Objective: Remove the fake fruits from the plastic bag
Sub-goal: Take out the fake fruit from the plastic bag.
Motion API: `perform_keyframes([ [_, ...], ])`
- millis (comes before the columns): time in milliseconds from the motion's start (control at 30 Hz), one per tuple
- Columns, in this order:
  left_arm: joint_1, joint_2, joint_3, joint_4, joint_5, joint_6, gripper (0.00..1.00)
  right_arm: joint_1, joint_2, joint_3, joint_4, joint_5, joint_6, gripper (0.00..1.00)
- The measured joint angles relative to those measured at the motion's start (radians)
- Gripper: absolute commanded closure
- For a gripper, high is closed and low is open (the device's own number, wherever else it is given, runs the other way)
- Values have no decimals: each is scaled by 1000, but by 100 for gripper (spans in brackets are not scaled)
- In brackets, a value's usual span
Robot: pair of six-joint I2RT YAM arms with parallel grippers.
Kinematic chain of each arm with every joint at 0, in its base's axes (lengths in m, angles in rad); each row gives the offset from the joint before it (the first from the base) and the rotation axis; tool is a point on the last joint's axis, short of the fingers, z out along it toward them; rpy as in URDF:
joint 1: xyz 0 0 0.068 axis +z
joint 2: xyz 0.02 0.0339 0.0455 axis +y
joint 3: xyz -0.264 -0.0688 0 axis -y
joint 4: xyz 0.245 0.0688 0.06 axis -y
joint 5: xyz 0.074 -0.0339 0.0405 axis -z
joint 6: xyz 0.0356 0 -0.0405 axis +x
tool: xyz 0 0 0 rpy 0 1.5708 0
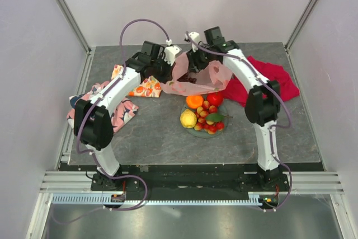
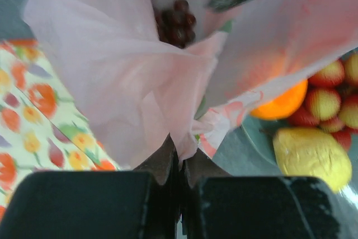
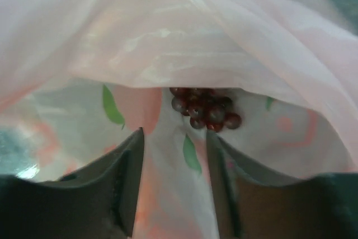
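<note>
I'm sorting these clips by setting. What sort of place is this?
Likely a robotics lab test cell, not a home: a left arm and right arm bolted along a grey table, bare white walls in aluminium rails, and fake fruits as props.

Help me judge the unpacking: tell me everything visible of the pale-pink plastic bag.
The thin, crinkly, translucent pale-pink plastic bag lies crumpled at the far middle of the grey table, green leaf prints on its film. The left pincer is shut on a fold of its edge; the right pincer stands open inside its mouth. A dark purple plastic grape bunch lies inside.
</note>
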Motion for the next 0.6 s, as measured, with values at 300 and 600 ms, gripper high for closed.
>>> perform_keyframes([
  [300, 0, -87, -145, -26, 40, -6, 98, 97, 234, 40, 20, 122, 52, 2],
  [600, 0, -87, -144, -23, 64, -32, 98, 106, 301, 156, 60, 243, 82, 10],
])
